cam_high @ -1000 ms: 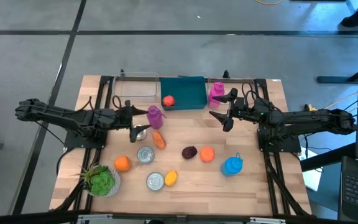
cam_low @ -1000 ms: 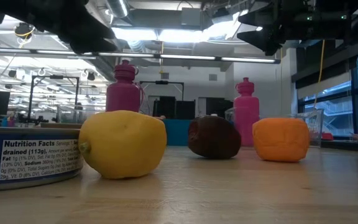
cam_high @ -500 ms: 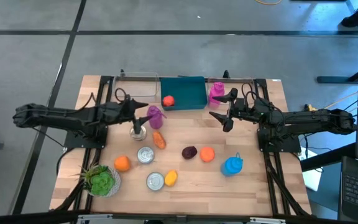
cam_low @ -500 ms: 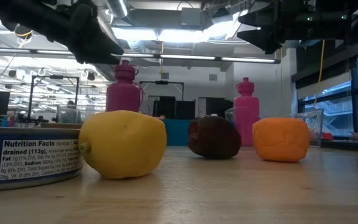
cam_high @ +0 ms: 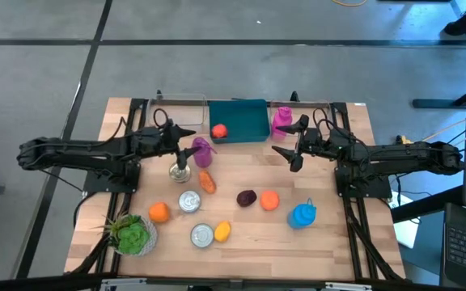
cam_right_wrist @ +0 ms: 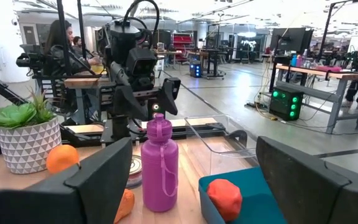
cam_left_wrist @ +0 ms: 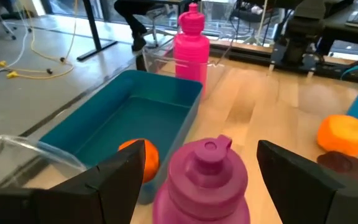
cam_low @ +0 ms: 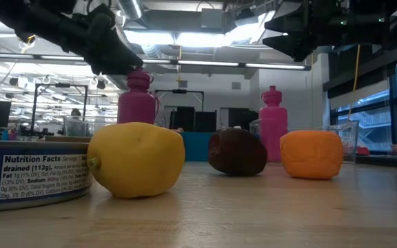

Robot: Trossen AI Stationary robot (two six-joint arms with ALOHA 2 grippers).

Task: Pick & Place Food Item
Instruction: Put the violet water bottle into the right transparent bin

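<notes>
Reading the layout: two arms reach in over the table (cam_high: 330, 242) from 9 and 3 o'clock.
Teal bin (cam_high: 245, 117): at the table's 12 o'clock edge, one red-orange food piece (cam_high: 218, 130) already inside.
Left gripper (cam_high: 186, 142): jaws spread wide, holding nothing, poised around the cap of the purple bottle (cam_high: 202, 151).
Right gripper (cam_high: 291, 144): fingers apart, empty, waiting beside the pink bottle (cam_high: 281, 120).
Carrot (cam_high: 207, 181): likely the next food item, lying on the wood just past the purple bottle, at 5 o'clock from the left gripper.
Long axis: carrot runs roughly 11 to 5 o'clock.
Nearer arm: the left, by my judgement; the right gripper is well apart.
</notes>
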